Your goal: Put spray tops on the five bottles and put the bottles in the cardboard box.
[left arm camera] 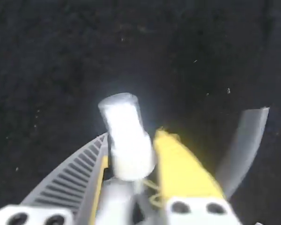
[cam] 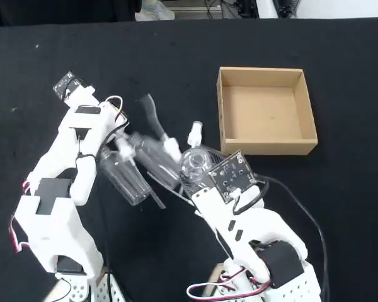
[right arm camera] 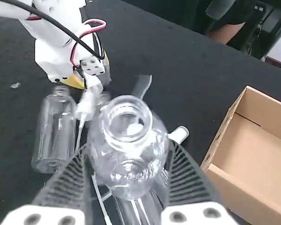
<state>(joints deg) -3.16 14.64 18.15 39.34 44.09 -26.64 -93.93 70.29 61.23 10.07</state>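
Bottle [cam: 195, 162] with no top stands near the middle of the table [cam: 340, 50] in the high view, held in the jaws of the right gripper [cam: 197, 168]. Two lying bottles [cam: 127, 177] are just beside it. The cardboard box [cam: 305, 113] sits between it and the far right corner.

In the left wrist view, the jaws of the left gripper [left arm camera: 132, 137] pinch a white spray top [left arm camera: 124, 117].

In the right wrist view, the jaws clasp the open-necked bottle. A loose spray top [right arm camera: 178, 135] lies on the table just beyond it.

bottles [cam: 127, 179] left of box [cam: 268, 148], box on table [cam: 340, 56]
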